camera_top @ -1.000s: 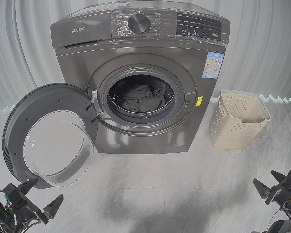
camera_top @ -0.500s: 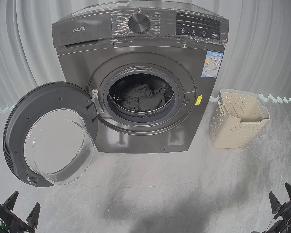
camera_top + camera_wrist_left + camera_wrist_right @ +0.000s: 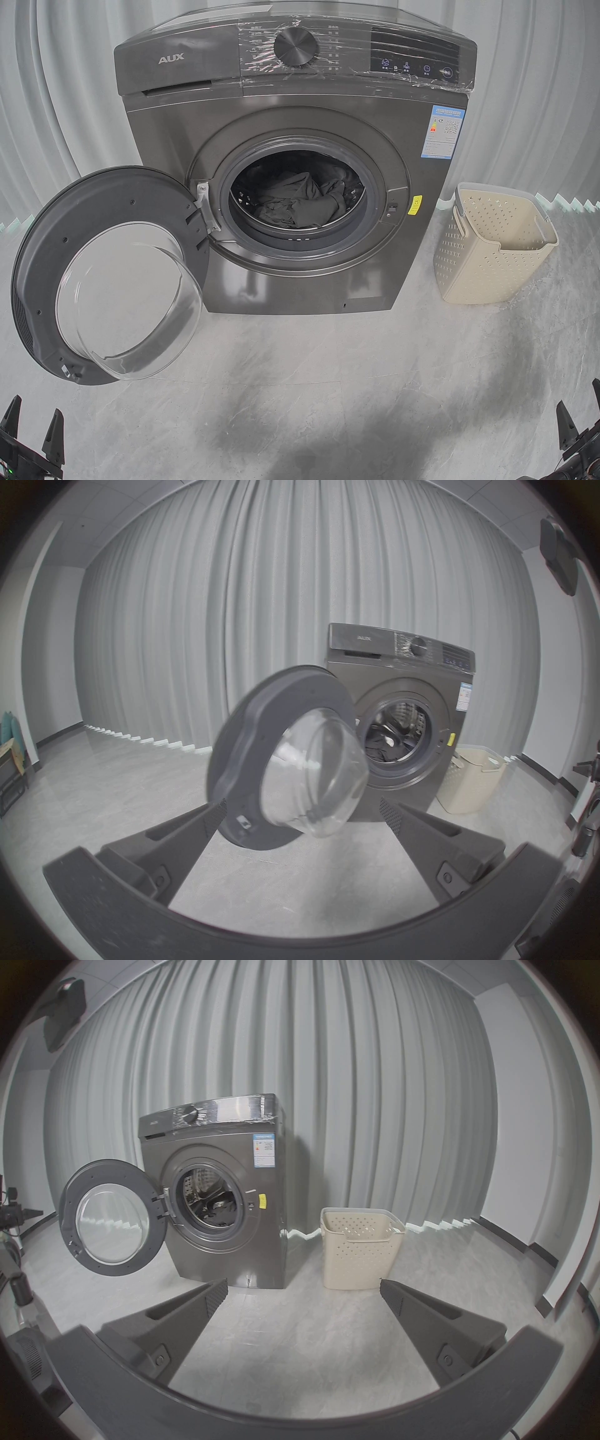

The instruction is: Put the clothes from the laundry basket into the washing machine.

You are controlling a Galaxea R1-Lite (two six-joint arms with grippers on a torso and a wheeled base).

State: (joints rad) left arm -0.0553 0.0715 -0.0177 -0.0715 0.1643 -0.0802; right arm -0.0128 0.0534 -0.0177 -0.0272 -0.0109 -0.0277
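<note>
The grey washing machine (image 3: 181, 125) stands with its round door (image 3: 106, 275) swung wide to the left. Dark grey clothes (image 3: 300, 200) lie piled inside the drum, also seen as clothes (image 3: 381, 749) and clothes (image 3: 215, 1204) from the wrists. The cream laundry basket (image 3: 494, 250) sits on the floor right of the machine, and no cloth shows inside it. My left gripper (image 3: 35, 409) is low at the near left corner, open and holding nothing. My right gripper (image 3: 578, 397) is at the near right corner, open too. Both are far from machine and basket.
The open door (image 3: 287, 755) juts out into the floor space just ahead of my left gripper (image 3: 300, 805). Pale curtains hang behind the machine. Bare grey floor lies between my right gripper (image 3: 303, 1285) and the basket (image 3: 359, 1247).
Both grippers have sunk toward the bottom corners of the head view, the left one turning its fingers upward. The whole picture has shifted slightly right, so the camera moved. Clothes and basket lie unchanged.
</note>
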